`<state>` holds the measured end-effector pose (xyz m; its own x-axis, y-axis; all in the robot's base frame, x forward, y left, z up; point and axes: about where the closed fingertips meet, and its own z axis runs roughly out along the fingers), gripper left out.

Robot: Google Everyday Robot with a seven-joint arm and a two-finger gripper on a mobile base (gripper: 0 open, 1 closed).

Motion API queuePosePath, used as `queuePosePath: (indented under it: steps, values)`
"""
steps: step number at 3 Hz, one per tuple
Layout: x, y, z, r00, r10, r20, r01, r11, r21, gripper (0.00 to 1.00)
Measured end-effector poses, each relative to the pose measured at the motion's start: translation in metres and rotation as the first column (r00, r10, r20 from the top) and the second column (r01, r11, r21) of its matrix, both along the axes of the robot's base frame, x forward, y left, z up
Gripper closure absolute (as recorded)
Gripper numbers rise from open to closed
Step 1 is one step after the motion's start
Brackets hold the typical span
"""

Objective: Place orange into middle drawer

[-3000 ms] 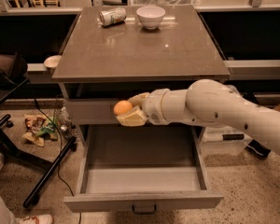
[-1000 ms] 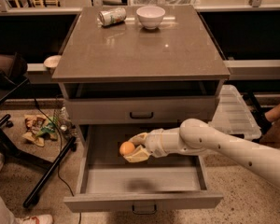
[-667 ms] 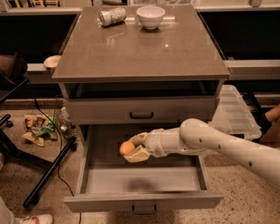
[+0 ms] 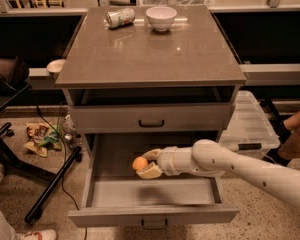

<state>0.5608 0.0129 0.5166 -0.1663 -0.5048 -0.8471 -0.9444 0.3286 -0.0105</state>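
Camera view: gripper (image 4: pixel 147 164) holds orange (image 4: pixel 139 163) inside open middle drawer (image 4: pixel 155 193).

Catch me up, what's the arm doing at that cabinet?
The robot arm extends into the open middle drawer, with the end effector low over the drawer floor, left of centre. The orange is gripped in it, not yet released. The drawer above is closed. A crushed can and a white bowl sit at the back of the cabinet top.
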Motion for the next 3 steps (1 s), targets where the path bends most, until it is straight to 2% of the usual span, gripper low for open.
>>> queuePosePath:
  steps: [1,3]
  values:
    - [0.008,-0.010,-0.025,0.9990,-0.044,0.004,0.044,0.999,-0.014,1.00]
    - [0.023,-0.023,-0.083,0.9940,-0.098,-0.048,0.095,0.994,-0.059,1.00]
